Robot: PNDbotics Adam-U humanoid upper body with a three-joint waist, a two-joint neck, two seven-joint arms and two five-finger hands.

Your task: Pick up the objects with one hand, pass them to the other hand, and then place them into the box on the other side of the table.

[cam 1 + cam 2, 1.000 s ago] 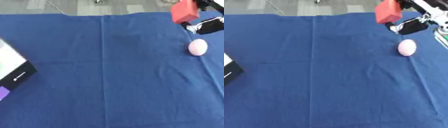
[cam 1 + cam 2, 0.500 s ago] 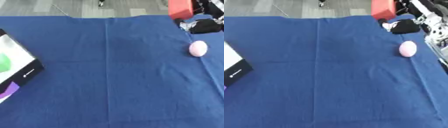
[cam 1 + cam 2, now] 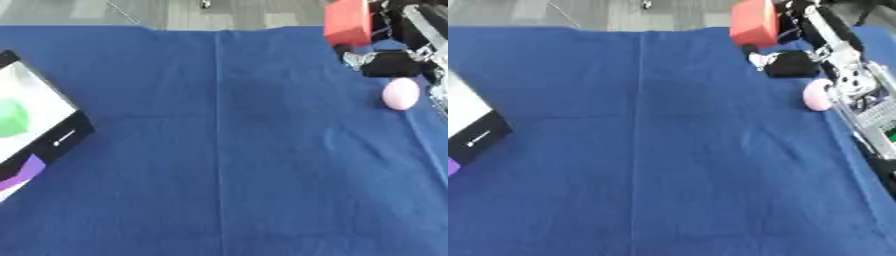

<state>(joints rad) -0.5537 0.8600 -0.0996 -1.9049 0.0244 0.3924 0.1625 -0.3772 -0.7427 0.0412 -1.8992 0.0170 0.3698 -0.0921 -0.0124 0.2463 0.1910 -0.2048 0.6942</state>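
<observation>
Red and blocky, the block (image 3: 754,22) hung at the far right, above the blue cloth (image 3: 219,150), held up at the end of the right arm. The right hand (image 3: 791,11) lay just right of it, mostly in plain view, its fingers at the block. The box (image 3: 31,130) sat at the left edge, well apart across the table. The left hand showed nowhere. A pink ball (image 3: 401,93) lay nearer, under the right arm.
</observation>
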